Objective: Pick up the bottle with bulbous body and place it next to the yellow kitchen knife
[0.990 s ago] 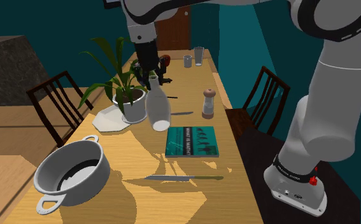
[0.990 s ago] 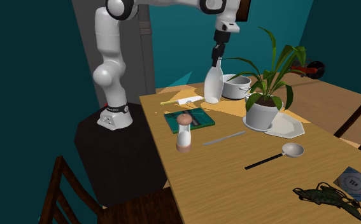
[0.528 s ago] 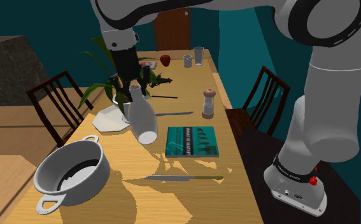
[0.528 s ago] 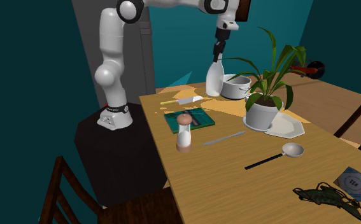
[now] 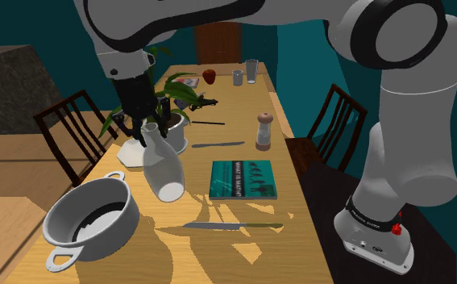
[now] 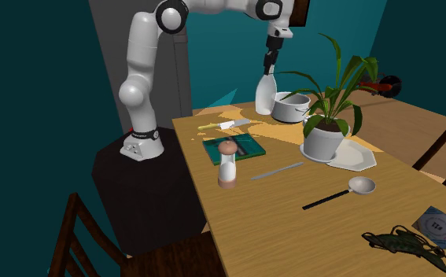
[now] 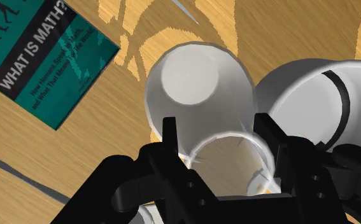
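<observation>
Wood table [image 5: 218,258], teal walls. Shoulder view: the black gripper [image 5: 148,125] pinches the neck of the white fat-bellied bottle [image 5: 165,168], hanging tilted under the jaws. Second exterior view: the yellow-handled knife [image 6: 223,124] lies well below the jaws. Wrist view: both fingers [image 7: 169,137] press the bottle's neck, a white pot [image 7: 319,95] beside it.

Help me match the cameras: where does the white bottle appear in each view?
Shoulder view: bottle left of centre, held by the gripper, between pot and teal book.
Second exterior view: bottle upper middle, beside the pot.
Wrist view: bottle clasped in the gripper, beside the book.
Shared landmark: teal book.
</observation>
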Motion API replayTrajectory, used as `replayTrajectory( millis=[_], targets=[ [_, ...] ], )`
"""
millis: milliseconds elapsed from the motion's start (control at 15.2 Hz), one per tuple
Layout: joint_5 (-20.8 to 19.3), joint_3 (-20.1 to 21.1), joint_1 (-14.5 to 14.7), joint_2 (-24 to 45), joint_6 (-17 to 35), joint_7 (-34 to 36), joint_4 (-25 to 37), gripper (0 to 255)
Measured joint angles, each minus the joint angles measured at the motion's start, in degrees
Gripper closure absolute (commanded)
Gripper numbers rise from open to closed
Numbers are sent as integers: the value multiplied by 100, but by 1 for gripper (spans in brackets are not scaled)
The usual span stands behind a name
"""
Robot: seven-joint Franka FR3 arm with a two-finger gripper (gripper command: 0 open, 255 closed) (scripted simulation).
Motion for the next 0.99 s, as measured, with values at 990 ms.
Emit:
replayTrajectory(
  millis=[990],
  targets=[
    [5, -5, -4, 4, 1152, -44, -1150, 255]
  ],
)
